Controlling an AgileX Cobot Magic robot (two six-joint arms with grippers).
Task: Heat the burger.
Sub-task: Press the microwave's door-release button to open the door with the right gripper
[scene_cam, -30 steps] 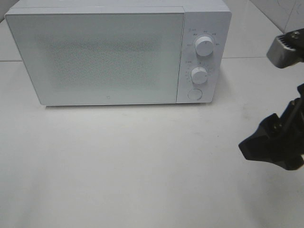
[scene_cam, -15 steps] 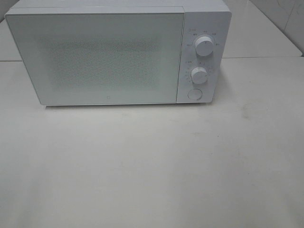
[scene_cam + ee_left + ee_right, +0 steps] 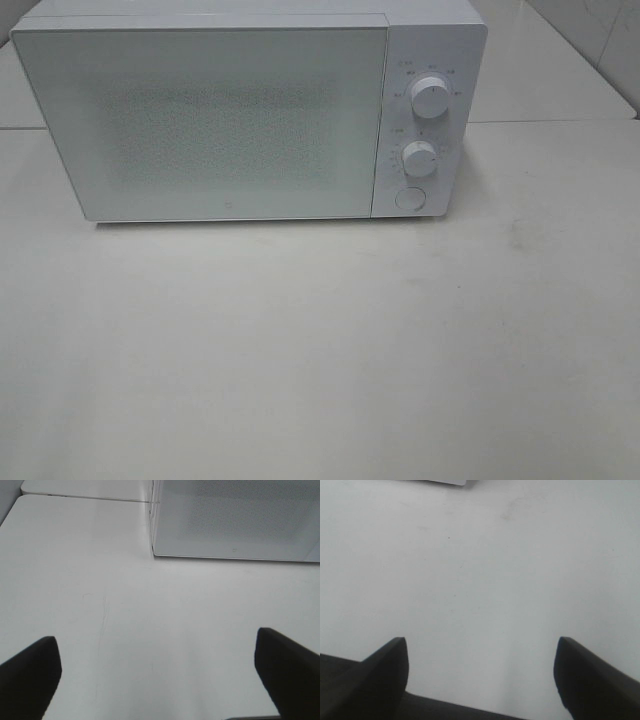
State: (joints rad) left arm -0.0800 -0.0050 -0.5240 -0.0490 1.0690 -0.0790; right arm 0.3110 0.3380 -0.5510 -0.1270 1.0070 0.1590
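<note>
Where your tools stand: the left tool (image 3: 155,635) is spread wide and grips nothing, hanging over bare worktop (image 3: 75,570) just short of the microwave's front corner. The right tool (image 3: 480,640) is also wide apart and empty, over open worktop. Neither shows in the high camera.
Fingers: dark, matte, wedge-shaped fingers (image 3: 380,672), blunt at the tips.
Worktop: pale, smooth and flat, with faint scuffs and a seam running behind the oven. Nothing lies on the stretch you can see.
Microwave (image 3: 230,120): a white, glossy box with rounded edges, set at the back of the worktop.
Door (image 3: 200,120): shut flush, its window a fine dotted screen that hides the inside.
Controls: a round upper knob (image 3: 430,97), a round lower knob (image 3: 420,158) and a flat button (image 3: 408,198) beneath them, all white plastic in one column at the right of the door.
Burger: you will find it in none of the three views. Whether it sits behind that door cannot be told.
Step in hand: likely between moves, since neither tool is engaged with anything.
Next move: you probably go for the controls. If the burger is inside, a knob needs a narrow, centred pinch and a twist. If not, the button looks like the door release and calls for a straight press.
</note>
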